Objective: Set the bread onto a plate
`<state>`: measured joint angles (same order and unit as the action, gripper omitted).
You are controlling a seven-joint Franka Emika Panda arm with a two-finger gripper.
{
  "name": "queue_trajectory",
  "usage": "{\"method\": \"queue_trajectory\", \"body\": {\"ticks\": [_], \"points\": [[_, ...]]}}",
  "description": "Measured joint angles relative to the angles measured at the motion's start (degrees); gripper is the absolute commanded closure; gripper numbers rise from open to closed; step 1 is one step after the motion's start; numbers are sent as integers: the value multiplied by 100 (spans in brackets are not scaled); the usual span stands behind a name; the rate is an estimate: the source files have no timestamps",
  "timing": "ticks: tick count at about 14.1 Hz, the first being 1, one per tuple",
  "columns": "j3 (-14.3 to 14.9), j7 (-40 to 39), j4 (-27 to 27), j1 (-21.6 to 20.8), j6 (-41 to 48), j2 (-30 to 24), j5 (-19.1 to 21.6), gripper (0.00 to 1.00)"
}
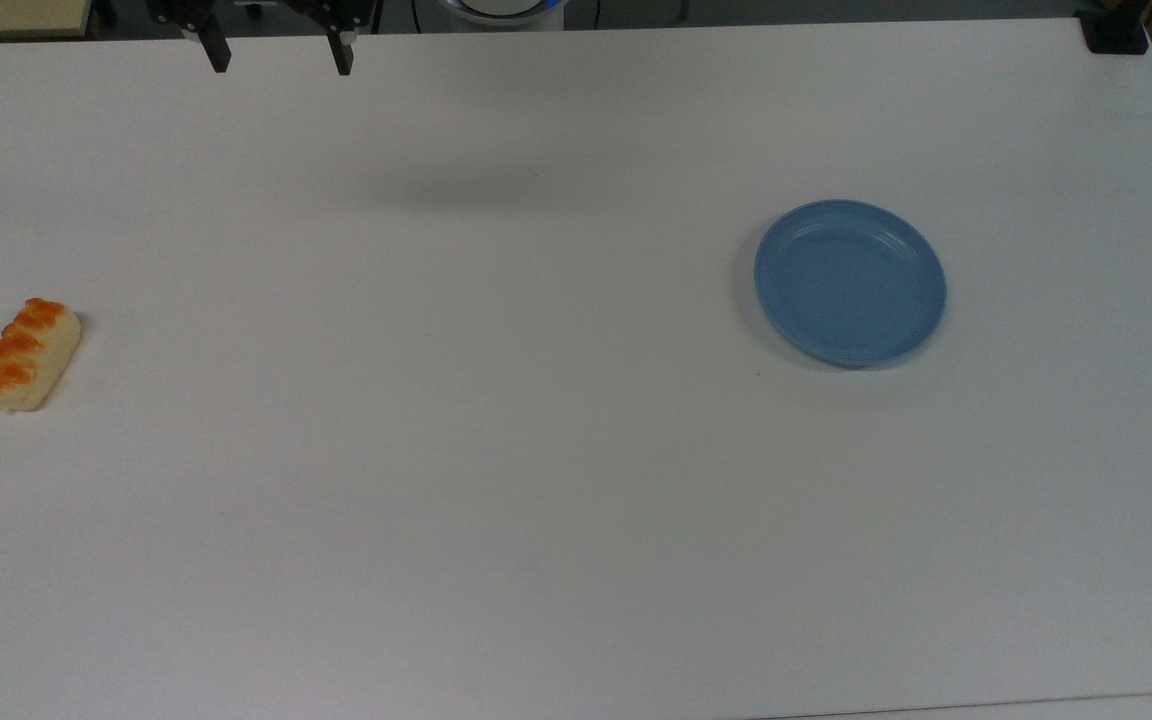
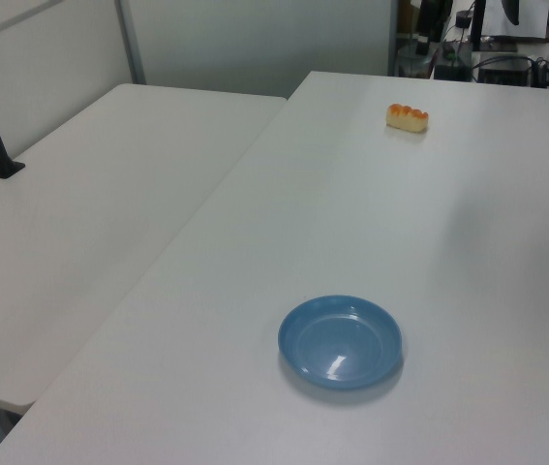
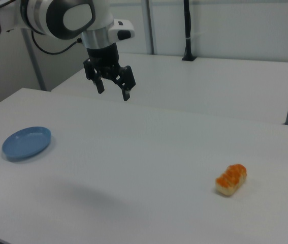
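Brightness: even, bright indoor light in all views; the white bench (image 1: 536, 500) looks slightly grey.
Source: overhead and diffuse, judging by the soft shadows lying under things.
Shadows: a broad blurred smear on the bench in the top view; a thin dark edge under the plate (image 1: 849, 282); a faint one by the bread (image 3: 231, 179).
Glare: a small white glint inside the plate in the left view.
Focus: mild softness and grain.
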<state>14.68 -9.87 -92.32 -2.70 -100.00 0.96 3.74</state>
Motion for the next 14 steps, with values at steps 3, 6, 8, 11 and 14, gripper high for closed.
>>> {"method": "queue_trajectory", "body": {"ticks": [3, 6, 8, 11, 14], "points": [[12, 0, 4, 84, 0, -1, 0, 0], [32, -2, 30, 182, 0, -3, -1, 0], [57, -2, 42, 221, -1, -5, -2, 0], [65, -1, 44, 379, -1, -5, -2, 0], [69, 1, 31, 639, -205, 89, -2, 0]]}}
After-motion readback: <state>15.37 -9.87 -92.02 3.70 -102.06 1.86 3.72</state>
